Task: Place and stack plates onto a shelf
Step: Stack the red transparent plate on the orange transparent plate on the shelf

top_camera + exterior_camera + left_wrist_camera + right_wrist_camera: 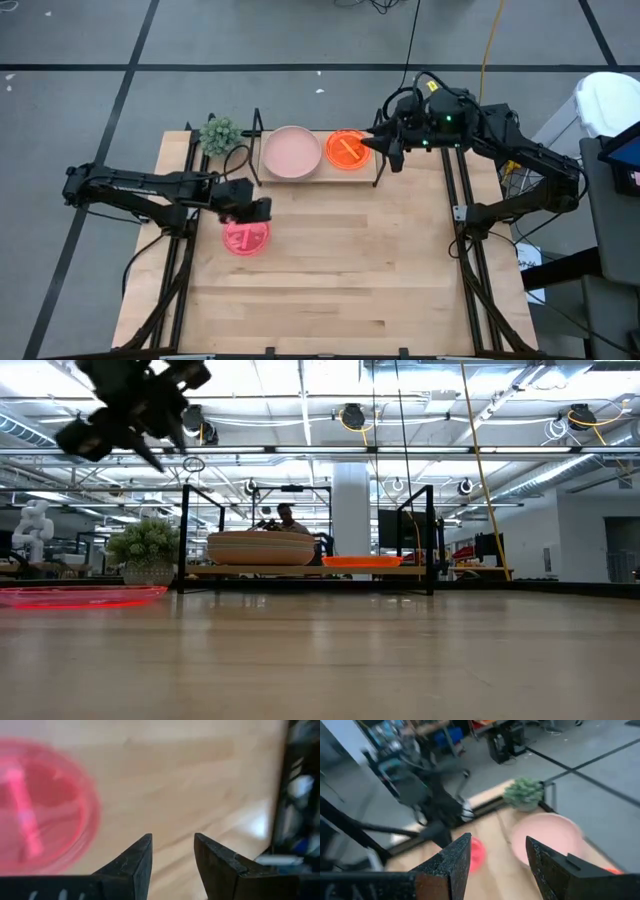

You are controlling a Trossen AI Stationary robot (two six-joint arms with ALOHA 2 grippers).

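Observation:
A translucent neon pink plate (245,237) lies flat on the table; my left gripper (262,211) hovers well above its far right rim, open and empty. In the left wrist view the pink plate (42,807) lies off to one side of the left gripper (172,850). On the shelf (320,168) rest a matte pale pink plate (291,152) and an orange plate (347,150). My right gripper (385,148) is open, just right of the orange plate and above the shelf's right end. The low view shows the pale plate (260,548) and orange plate (362,561) on the shelf board.
A small potted plant (219,134) stands at the shelf's left end. Black rails (180,262) run along both table sides. Bare wood tabletop (350,270) stretches across the near half. A person (288,520) sits in the room behind the shelf.

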